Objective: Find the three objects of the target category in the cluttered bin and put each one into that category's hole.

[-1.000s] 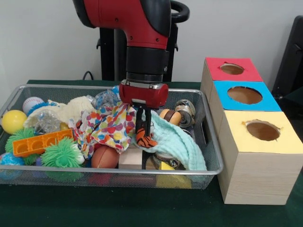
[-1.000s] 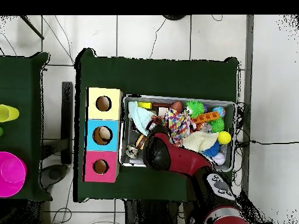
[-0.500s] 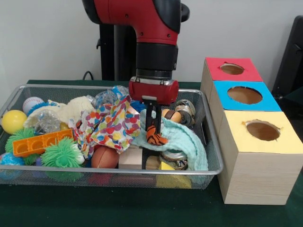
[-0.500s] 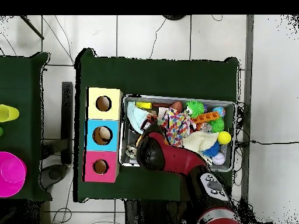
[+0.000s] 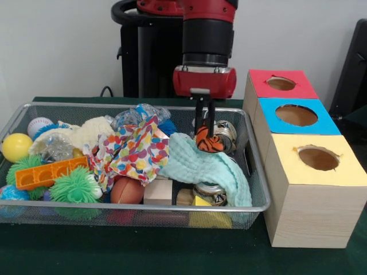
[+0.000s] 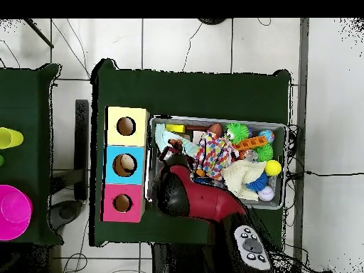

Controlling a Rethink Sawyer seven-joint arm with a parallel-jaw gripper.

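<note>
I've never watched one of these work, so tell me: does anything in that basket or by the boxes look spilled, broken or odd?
Nothing looks spilled or damaged. The wire bin is a jumble, with the mint cloth drooping toward its front rim. The gripper holds an orange striped toy above it.

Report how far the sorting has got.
Done: the overhead view shows something pale inside the blue-topped box's hole. In hand: the gripper holds an orange, black-striped soft toy above the wire mesh bin. Left: drop it into a hole, then search on.
</note>
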